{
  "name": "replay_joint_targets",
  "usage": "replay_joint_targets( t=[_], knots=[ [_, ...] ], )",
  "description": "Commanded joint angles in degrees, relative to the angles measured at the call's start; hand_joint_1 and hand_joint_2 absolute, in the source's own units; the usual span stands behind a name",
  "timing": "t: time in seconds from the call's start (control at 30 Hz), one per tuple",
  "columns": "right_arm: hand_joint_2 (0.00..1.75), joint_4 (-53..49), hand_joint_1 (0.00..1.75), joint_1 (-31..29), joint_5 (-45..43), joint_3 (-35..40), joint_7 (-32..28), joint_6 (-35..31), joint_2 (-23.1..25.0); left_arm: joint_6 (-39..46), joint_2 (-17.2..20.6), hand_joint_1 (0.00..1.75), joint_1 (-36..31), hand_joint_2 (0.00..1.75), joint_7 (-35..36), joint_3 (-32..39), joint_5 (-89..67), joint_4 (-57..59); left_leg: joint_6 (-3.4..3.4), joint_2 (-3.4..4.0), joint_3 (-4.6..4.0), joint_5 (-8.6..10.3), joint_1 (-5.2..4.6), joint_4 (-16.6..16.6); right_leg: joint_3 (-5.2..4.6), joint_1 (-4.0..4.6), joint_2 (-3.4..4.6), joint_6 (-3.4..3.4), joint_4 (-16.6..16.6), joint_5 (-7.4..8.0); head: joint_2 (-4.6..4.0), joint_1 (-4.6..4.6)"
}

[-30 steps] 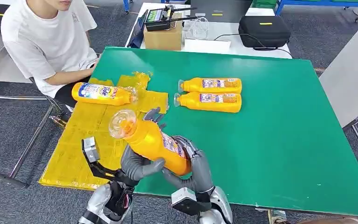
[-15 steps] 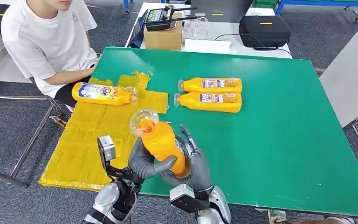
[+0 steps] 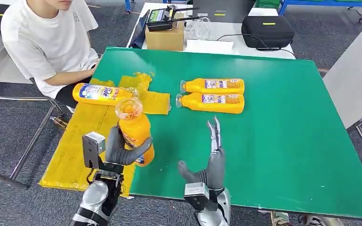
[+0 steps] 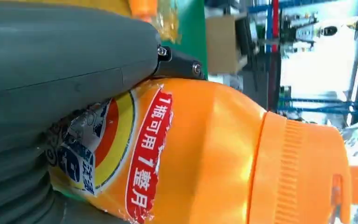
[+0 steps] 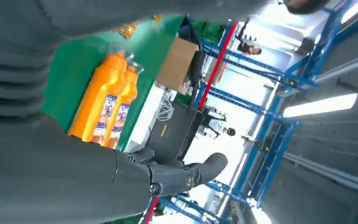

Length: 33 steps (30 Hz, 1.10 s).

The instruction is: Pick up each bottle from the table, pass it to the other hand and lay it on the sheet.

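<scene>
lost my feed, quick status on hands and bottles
Left hand grips orange bottle, upright over yellow sheet. Right hand open, empty. One bottle on sheet, two bottles on green table. Nothing blocking.

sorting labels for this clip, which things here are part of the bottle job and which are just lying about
Part of the job:
- held bottle, in the left hand
- right hand, open
- two bottles on the green table
- yellow sheet, with one laid bottle

Lying about:
- cardboard box
- black case
</scene>
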Motion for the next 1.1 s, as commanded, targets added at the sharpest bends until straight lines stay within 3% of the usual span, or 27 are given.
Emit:
replay_joint_targets(
  t=[0.03, 0.13, 0.3, 0.47, 0.5, 0.53, 0.57, 0.6, 0.63, 0.7, 0.73, 0.97, 1.1],
  knots=[
    [0.0, -6.3, 0.0, 1.9, 0.0, -4.0, -0.1, -0.2, 0.4, 8.0, 3.3, 1.75, -2.0, 1.75, -1.1, 3.8, -12.3, 0.4, 0.2, -0.12, 0.02, 0.01, 0.01, 0.0, 0.07, 0.07, -0.09, -0.26, -0.1, 0.01, 0.0, 0.02],
    [0.0, -6.7, 0.0, 3.0, -1.1, -3.9, -0.1, -0.2, -0.3, 13.5, 6.7, 1.75, -4.9, 1.75, 1.0, 6.2, -28.8, 3.6, 0.11, -0.11, 0.01, 0.03, 0.0, -0.1, 0.04, 0.05, -0.09, -0.21, -0.1, 0.0, 0.0, 0.0],
    [0.0, -3.6, 0.0, -0.2, -6.5, 1.7, -0.1, -0.1, -2.1, 7.6, 14.0, 1.75, -16.3, 1.75, 1.3, 6.2, -47.1, 21.9, 0.1, -0.2, 0.06, 0.13, 0.02, -0.1, 0.06, 0.08, -0.18, -0.26, -0.1, 0.07, 0.0, 0.0],
    [0.0, -2.5, 0.0, 0.0, -8.0, 2.7, -0.1, 0.5, -2.3, -1.0, 17.6, 1.69, -24.3, 1.75, 5.4, 3.0, -54.3, 34.6, 0.05, -0.19, 0.01, 0.25, 0.03, -0.1, 0.03, 0.06, -0.2, -0.19, 0.0, 0.05, 0.0, 0.02],
    [0.0, -2.5, 0.0, 0.2, -8.3, 2.5, -0.1, 0.5, -2.3, -2.5, 18.1, 1.54, -25.4, 1.75, 5.8, 2.2, -55.4, 36.8, 0.09, -0.22, -0.02, 0.29, 0.05, -0.1, 0.02, 0.1, -0.22, -0.27, 0.0, 0.09, 0.0, 0.02],
    [0.0, -2.0, 0.0, 0.2, -8.6, 2.2, -0.1, 0.7, -2.4, -4.2, 18.4, 1.13, -26.4, 1.75, 6.1, 1.5, -56.2, 39.4, 0.11, -0.24, -0.01, 0.31, 0.08, -0.1, 0.05, 0.15, -0.23, -0.32, -0.1, 0.11, 0.0, 0.0],
    [0.0, -1.9, 0.0, 0.2, -9.0, 2.1, -0.1, 1.0, -2.3, -4.9, 18.4, 0.96, -26.9, 1.75, 6.0, 1.2, -56.4, 41.0, 0.07, -0.22, 0.02, 0.27, 0.04, -0.1, 0.07, 0.08, -0.23, -0.23, 0.0, 0.05, 0.0, 0.02],
    [0.0, -1.5, 0.0, 0.0, -9.8, 1.9, -0.1, 1.6, -2.3, -6.7, 18.1, 0.61, -27.4, 1.75, 4.3, 1.5, -55.0, 43.2, 0.12, -0.26, 0.04, 0.3, 0.07, -0.1, 0.12, 0.14, -0.26, -0.31, -0.1, 0.07, 0.0, 0.0],
    [0.0, -1.1, 0.0, -0.2, -10.1, 1.8, -0.1, 2.0, -2.3, -8.6, 17.9, 0.51, -27.8, 1.75, 3.5, 1.2, -54.4, 44.6, 0.02, -0.14, 0.07, 0.23, 0.03, -0.1, 0.08, 0.06, -0.15, -0.15, 0.0, 0.01, 0.0, 0.02],
    [0.0, -0.5, 0.0, -0.6, -10.2, 1.8, -0.1, 1.9, -2.3, -12.0, 18.0, 0.07, -29.0, 1.75, 3.6, -0.3, -54.3, 47.2, 0.07, -0.16, 0.08, 0.23, 0.03, -0.1, 0.1, 0.07, -0.16, -0.2, 0.0, 0.01, 0.0, 0.0],
    [0.0, -0.3, 0.0, -0.7, -10.3, 1.7, -0.1, 1.9, -2.2, -13.0, 17.9, 0.0, -29.3, 1.75, 4.2, -0.3, -54.0, 47.8, 0.12, -0.2, 0.07, 0.24, 0.06, -0.1, 0.12, 0.11, -0.2, -0.26, 0.0, 0.03, 0.0, 0.02],
    [0.0, 1.9, 0.0, -1.4, -10.0, -0.1, -0.1, 3.4, -1.2, -19.2, 18.1, 0.0, -32.3, 1.75, 7.8, -4.3, -54.1, 54.5, 0.08, -0.16, 0.02, 0.29, 0.04, -0.1, 0.07, 0.09, -0.16, -0.26, 0.0, 0.09, 0.0, 0.02],
    [0.0, 2.8, 0.0, -1.2, -8.7, -0.6, -0.1, 3.9, -0.9, -20.0, 16.2, 0.0, -33.3, 1.75, 9.6, -1.7, -50.5, 56.7, 0.07, -0.1, 0.12, 0.29, 0.0, -0.1, 0.13, 0.04, -0.1, -0.24, 0.0, 0.11, 0.0, 0.0]
  ],
)
